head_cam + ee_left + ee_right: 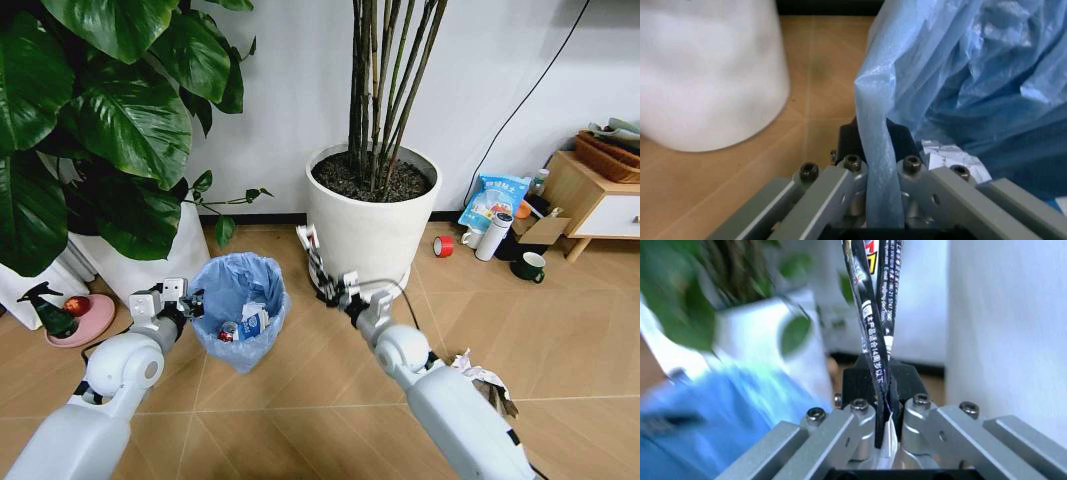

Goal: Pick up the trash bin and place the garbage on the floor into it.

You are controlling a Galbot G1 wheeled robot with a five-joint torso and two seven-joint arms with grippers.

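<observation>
The tan wood-look tiled floor [560, 330] runs out from the white wall, and on it the big white round plant pot [372, 215] with its bundle of thin stems stands just behind the robot's right arm, while another white pot [165, 262] under broad dark green leaves sits to the left. Between the two pots is the small round trash bin lined with crinkled light blue plastic [240, 310], and inside it I can make out a crushed red can [229, 331] and a blue-white carton [252, 320] lying low in the bag. The left gripper [178, 297] is at the bin's left rim, its jaws pressed together on a fold of the blue liner [879, 165]. The right gripper [335, 287] is out in front of the big pot, just right of the bin, pinched tight on a flat dark printed wrapper [875, 315] that sticks up past its fingertips towards the pot. Down by the right forearm a crumpled white paper [482, 382] lies on the tiles, and near the wall are a red tape roll [443, 245], a white bottle [493, 237] and a dark green mug [530, 266].
</observation>
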